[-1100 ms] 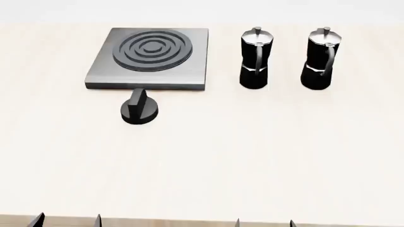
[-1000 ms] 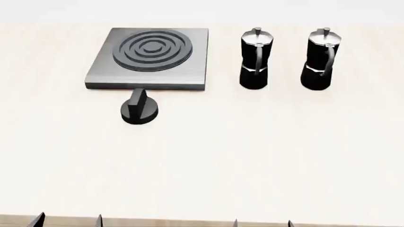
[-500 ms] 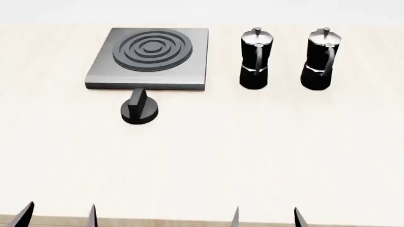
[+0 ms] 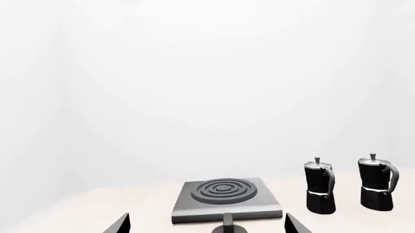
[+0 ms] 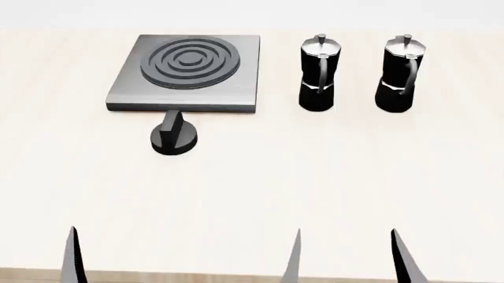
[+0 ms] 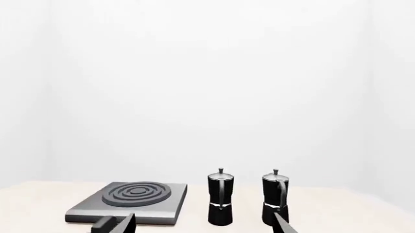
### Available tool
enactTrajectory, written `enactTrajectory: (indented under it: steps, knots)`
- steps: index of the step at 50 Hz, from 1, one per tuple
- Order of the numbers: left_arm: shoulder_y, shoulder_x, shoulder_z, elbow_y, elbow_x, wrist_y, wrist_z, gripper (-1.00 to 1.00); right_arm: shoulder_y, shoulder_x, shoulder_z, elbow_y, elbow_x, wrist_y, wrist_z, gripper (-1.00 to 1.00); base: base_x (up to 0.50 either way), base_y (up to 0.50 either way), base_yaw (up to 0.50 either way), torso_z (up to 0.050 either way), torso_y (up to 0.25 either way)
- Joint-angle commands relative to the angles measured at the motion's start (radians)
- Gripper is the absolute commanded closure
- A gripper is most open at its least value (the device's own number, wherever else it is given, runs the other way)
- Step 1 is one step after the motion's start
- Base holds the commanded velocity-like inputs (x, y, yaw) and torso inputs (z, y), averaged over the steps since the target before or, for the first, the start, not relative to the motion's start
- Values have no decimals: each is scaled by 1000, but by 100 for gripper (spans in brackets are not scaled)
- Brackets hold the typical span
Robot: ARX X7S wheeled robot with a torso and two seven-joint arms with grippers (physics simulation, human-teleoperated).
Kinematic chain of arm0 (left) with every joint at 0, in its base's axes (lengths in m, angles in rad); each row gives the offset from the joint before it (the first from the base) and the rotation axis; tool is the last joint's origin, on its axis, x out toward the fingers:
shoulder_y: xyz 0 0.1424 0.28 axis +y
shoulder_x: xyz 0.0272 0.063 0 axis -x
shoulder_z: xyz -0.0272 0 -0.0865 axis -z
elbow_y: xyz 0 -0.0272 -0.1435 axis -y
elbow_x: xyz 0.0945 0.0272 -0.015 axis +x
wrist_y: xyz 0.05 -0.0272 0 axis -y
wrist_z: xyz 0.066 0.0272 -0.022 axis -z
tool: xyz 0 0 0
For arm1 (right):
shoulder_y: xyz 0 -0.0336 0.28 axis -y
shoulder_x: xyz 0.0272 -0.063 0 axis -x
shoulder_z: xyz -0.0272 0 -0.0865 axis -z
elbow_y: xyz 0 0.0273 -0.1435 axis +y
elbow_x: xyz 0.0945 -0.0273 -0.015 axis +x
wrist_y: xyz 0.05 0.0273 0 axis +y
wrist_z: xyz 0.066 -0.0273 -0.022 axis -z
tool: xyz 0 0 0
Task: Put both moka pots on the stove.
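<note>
The pale wooden table (image 5: 252, 188) fills the head view, with every object along its far edge. The stove (image 5: 186, 73), a flat brushed-grey slab with a ringed burner, sits at about 11 o'clock. Two moka pots stand upright on the table at about 1 o'clock, well apart from the stove: the left moka pot (image 5: 319, 73) nearer the slab, the right moka pot (image 5: 401, 75) beside it, not touching. A black round knob (image 5: 174, 135) with a ridge rests just in front of the stove's near edge.

At 6 o'clock only fingertips show. The right gripper (image 5: 346, 259) has its fingers spread wide, holding nothing. Of the left gripper (image 4: 206, 224), one fingertip shows in the head view; its wrist view shows both tips spread apart, empty.
</note>
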Motion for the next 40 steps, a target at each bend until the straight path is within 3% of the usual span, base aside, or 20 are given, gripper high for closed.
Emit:
enactTrajectory:
  steps: [1,40]
  knots:
    - [26,-19,12,112,16,-11,-14,-100,-9,18,4,-85,19,49,21,-100,0,0,0,0,0]
    - [14,-48,54,83,-3,4,-46,-100,3,37,-25,-62,13,43,47,-100,156,0,0,0,0]
